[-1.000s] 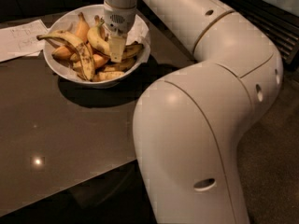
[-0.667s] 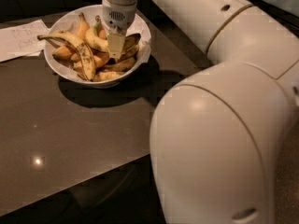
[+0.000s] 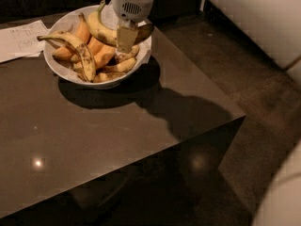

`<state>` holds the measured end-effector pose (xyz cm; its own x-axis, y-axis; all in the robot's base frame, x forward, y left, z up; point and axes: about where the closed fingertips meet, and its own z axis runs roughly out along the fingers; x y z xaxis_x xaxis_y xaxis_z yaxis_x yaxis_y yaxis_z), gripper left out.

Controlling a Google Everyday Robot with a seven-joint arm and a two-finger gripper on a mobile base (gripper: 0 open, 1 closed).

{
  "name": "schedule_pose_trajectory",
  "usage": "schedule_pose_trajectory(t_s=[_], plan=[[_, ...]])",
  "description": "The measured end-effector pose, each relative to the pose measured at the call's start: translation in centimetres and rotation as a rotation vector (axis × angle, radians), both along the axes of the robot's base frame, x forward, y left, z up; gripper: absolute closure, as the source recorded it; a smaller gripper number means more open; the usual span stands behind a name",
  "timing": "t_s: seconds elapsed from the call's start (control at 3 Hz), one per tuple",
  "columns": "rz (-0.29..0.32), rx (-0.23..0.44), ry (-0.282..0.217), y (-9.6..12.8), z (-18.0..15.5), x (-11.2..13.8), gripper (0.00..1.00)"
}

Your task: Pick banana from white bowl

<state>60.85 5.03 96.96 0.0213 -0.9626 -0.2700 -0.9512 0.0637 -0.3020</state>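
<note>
The white bowl (image 3: 63, 73) stands at the table's far right corner, full of bananas. My gripper (image 3: 125, 40) comes down from the top edge over the bowl's right half. Its fingers (image 3: 124, 36) are closed around the large thick yellow banana (image 3: 102, 30), at about its middle. The banana lies across the gripper, with its greenish stem (image 3: 100, 6) pointing up left and its dark tip (image 3: 146, 30) to the right. It sits a little above the rest of the fruit.
A slimmer brown-streaked banana (image 3: 79, 48) and short plump orange ones (image 3: 101, 54) lie in the bowl. A printed paper sheet (image 3: 19, 40) lies left of the bowl. The dark table's corner (image 3: 242, 114) drops to the floor on the right. White robot body parts show at the right (image 3: 256, 18).
The large white arm body has left the foreground, and the view now shows the table's near corner. The thick banana now sits across the gripper's fingers, raised slightly from the pile.
</note>
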Motion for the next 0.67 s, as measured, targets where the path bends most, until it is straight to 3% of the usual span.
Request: schedule_pose_trajectory(t_s=[0.33,0.67], plan=[[0.001,0.001,-0.010,-0.24,0.43,-0.55,1.00],[-0.007,0.004,0.016,-1.04,0.42,-1.03,1.00]])
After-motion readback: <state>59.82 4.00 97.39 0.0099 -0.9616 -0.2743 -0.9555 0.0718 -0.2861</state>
